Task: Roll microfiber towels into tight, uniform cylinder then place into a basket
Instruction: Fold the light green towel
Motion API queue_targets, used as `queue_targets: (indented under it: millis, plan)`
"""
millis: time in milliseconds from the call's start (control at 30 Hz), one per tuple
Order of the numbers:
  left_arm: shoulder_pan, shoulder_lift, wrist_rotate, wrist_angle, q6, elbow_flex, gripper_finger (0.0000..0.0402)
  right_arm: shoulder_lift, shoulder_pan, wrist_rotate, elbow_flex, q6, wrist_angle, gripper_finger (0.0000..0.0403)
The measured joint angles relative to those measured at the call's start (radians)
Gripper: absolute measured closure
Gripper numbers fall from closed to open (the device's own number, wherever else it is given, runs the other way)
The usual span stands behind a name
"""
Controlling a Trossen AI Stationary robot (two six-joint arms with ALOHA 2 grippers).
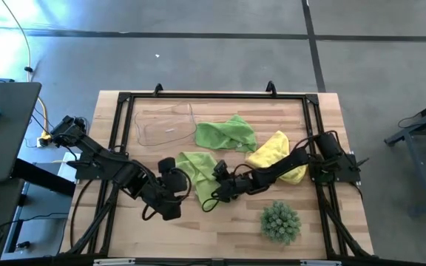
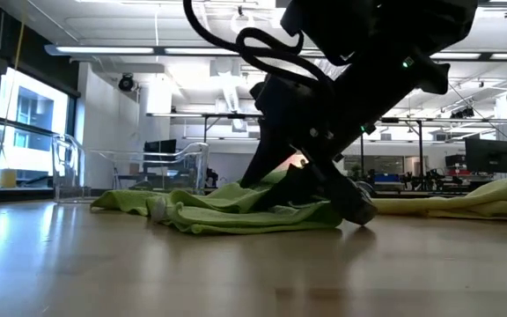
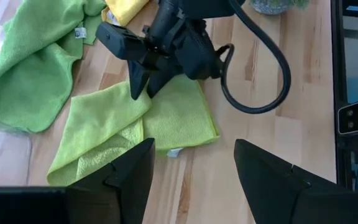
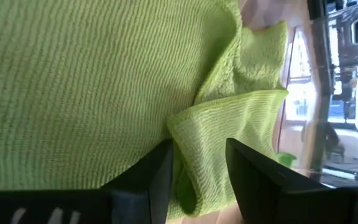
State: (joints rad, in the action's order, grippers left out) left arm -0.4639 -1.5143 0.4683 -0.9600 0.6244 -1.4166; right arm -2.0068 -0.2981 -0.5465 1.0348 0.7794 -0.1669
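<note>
Right pincer of mine is down on the near green towel, narrowed around a raised fold of it, as my right wrist camera shows: cloth bunches up between my two fingers. I judge I am about to grip that fold so as to turn the edge over and start the roll, since the towel is half folded and not yet a cylinder.

Left pincer hovers just beside the same towel, partly open and holding nothing, likely placed there to pin the cloth while the other turns it.

From above I see what the wrists miss: the second green towel lies crumpled near the middle of the surface, the yellow towel lies partly under my right arm, and the clear basket stands right beside the green towels with nothing in it that I can see.

The low camera adds that the towel lies flat with its folds slightly lifted, and my right pincer presses down to the wood. A spiky plant sits off to the side.
</note>
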Motion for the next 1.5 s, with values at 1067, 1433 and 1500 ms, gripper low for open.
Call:
queue_targets:
  millis: [1067, 1433, 1500]
  plan:
    - [0.091, 0.0, -0.053, 0.0, -0.013, 0.0, 0.019, -0.003, 0.042, 0.04, -0.003, -0.021, -0.182, 0.0261]
    - [0.091, 0.0, -0.047, -0.002, -0.058, 0.0, 0.019, -0.002, 0.058, 0.005, -0.003, -0.249, -0.093, 0.0272]
    - [0.091, 0.0, -0.045, -0.002, -0.069, 0.0, 0.019, -0.002, 0.058, 0.004, -0.003, -0.284, -0.092, 0.0292]
